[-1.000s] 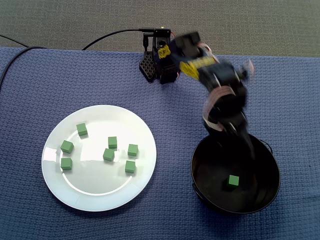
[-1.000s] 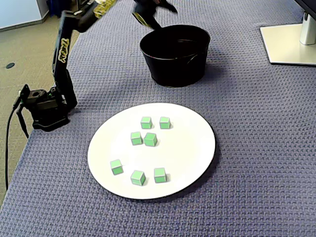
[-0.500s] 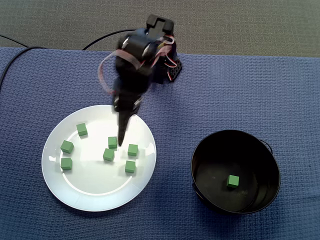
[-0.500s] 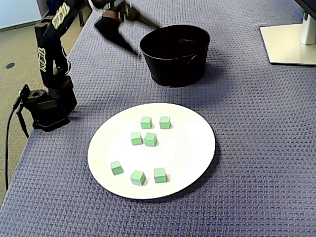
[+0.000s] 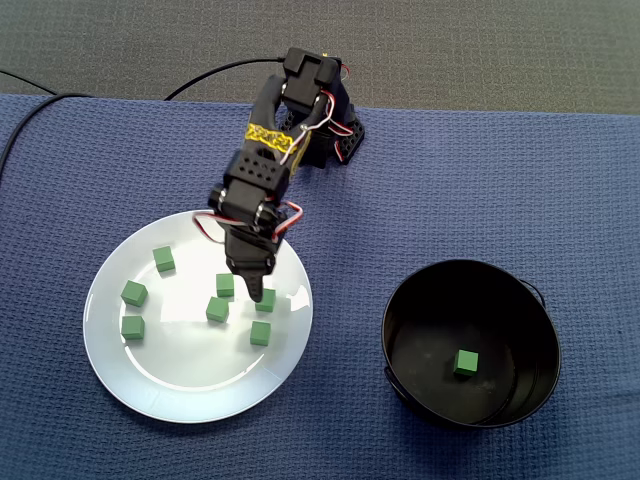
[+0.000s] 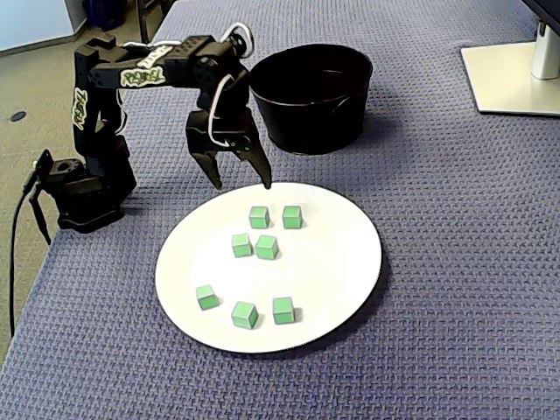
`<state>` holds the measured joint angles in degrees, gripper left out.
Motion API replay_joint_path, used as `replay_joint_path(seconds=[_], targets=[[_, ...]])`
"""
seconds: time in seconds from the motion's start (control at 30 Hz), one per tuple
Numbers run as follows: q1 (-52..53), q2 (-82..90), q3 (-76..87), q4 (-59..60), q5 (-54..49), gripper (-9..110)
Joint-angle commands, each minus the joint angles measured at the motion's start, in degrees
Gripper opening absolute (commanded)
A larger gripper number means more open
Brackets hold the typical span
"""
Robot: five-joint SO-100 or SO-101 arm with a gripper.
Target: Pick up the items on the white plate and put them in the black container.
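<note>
Seven green cubes (image 6: pixel 259 216) on white plate (image 6: pixel 337 267), eighth cube (image 5: pixel 466 362) in black container (image 6: pixel 311 122); hand (image 6: pixel 241 182) spread wide (empty) over plate.

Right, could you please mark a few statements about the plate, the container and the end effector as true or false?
1. Seven green cubes lie on the white plate. True.
2. The black container is empty. False: one green cube lies inside it.
3. The end effector is open. True.
4. The end effector grips a cube. False: nothing sits between its spread fingers.
</note>
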<state>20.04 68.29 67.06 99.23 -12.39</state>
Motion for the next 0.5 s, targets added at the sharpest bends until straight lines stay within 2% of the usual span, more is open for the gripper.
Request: replay_joint_path(seconds=[0.0, 0.47], targets=[[-1.05, -0.70, 0.62, -2.37, -0.53, 26], [-3.08, -9.32, -0.88, -6.06, -0.44, 26]])
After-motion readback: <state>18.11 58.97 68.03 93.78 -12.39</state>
